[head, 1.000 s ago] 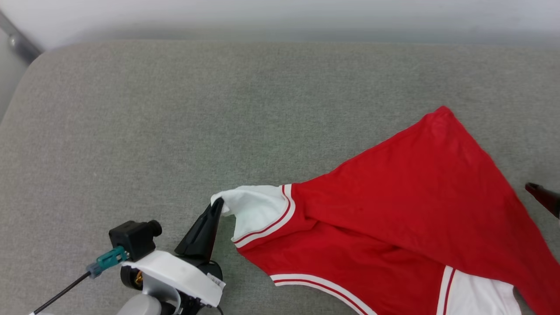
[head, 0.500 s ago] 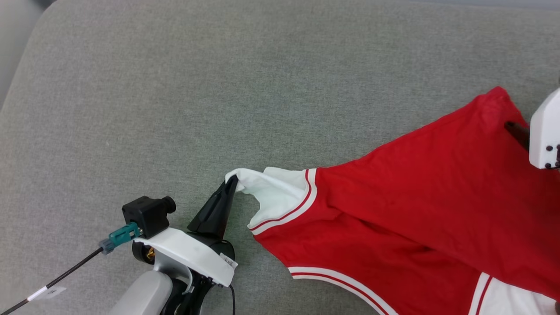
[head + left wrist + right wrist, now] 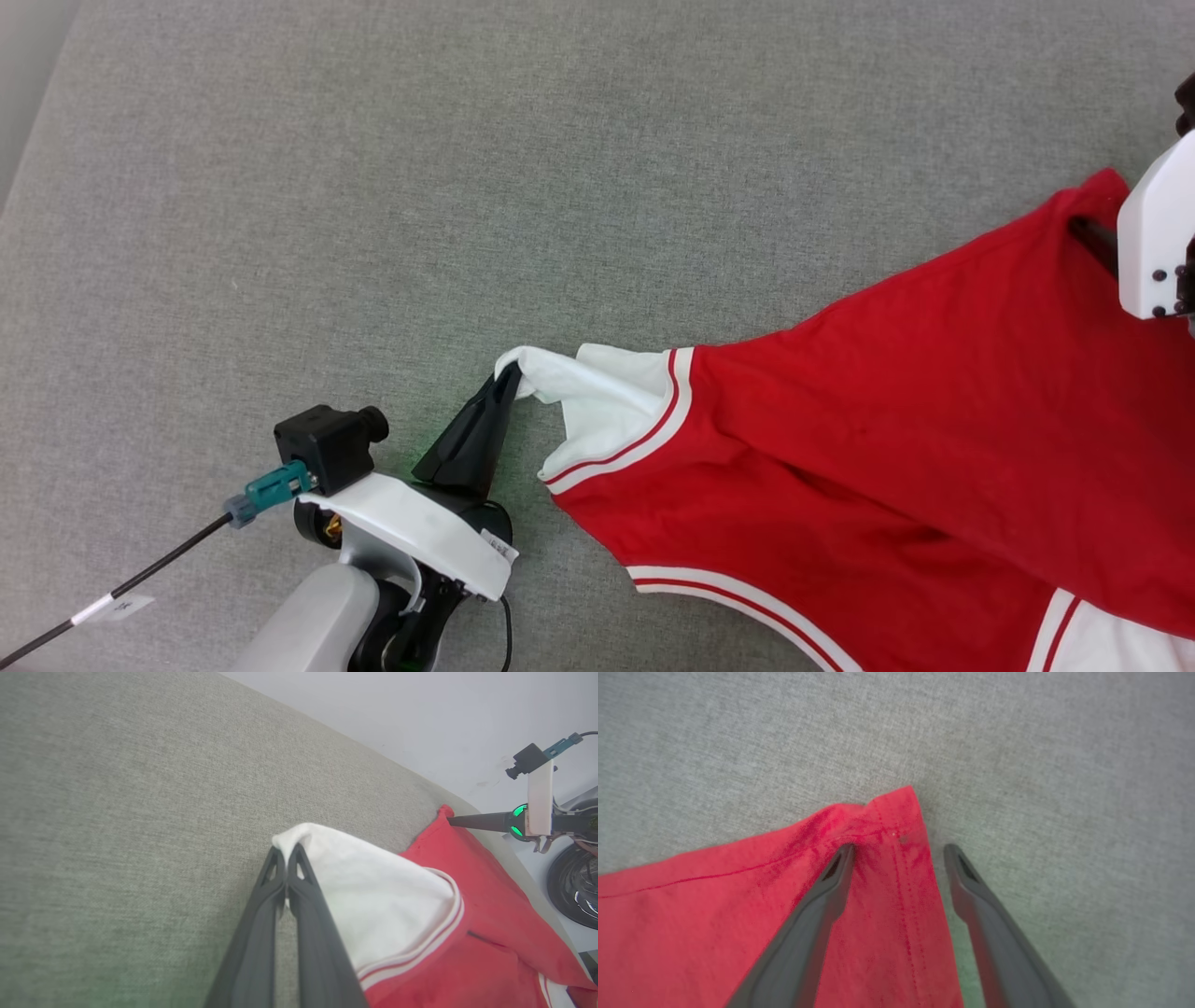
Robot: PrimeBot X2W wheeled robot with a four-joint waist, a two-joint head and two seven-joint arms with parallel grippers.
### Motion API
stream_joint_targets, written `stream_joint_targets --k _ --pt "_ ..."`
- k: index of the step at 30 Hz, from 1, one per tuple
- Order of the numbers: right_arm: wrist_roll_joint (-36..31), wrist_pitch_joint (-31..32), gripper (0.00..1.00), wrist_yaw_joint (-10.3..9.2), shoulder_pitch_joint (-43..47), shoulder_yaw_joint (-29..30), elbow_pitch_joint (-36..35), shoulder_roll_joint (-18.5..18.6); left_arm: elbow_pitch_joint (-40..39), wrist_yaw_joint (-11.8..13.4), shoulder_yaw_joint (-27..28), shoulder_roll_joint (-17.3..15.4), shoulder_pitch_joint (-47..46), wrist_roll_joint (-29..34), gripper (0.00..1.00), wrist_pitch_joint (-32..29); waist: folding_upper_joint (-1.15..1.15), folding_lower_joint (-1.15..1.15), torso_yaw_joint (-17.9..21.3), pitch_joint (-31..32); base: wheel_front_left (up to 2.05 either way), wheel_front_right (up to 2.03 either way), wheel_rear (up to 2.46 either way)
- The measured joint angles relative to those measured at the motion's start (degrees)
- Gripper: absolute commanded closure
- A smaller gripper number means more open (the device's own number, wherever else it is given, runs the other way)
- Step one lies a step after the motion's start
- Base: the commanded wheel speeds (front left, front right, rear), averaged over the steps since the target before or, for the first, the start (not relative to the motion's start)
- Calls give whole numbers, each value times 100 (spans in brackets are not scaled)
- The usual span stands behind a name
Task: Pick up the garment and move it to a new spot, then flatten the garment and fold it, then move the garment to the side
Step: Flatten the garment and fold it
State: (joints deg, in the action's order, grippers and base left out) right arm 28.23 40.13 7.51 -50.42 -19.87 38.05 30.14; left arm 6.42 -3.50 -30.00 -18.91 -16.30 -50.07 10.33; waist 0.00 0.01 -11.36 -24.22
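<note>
Over grey upholstery (image 3: 373, 187), left fingers (image 3: 259, 933) pinch the garment (image 3: 887, 420) sleeve (image 3: 611, 397); right fingers (image 3: 817, 914) spread.

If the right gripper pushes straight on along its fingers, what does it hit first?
The right gripper, open, would likely first meet the red jersey garment's hemmed corner, with grey woven upholstery just beyond; depth is unclear.

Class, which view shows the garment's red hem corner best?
The right wrist view: the red hem corner sits mid-frame, stitching clear, at the fingertips of the open right hand. The head view shows it beside that hand's white casing; the left wrist view, small, distant.
</note>
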Motion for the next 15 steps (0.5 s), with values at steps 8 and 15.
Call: stream_joint_targets --k 8,15 --pt "477 -76 64 -13 -243 -519 209 90 67 -25 -54 32 -73 8 100 5 0 0 -68 -120 0 0 0" --pt "983 -193 100 -11 -339 -1324 116 307 174 -56 -85 100 -110 -12 100 46 0 0 -97 -69 0 0 0"
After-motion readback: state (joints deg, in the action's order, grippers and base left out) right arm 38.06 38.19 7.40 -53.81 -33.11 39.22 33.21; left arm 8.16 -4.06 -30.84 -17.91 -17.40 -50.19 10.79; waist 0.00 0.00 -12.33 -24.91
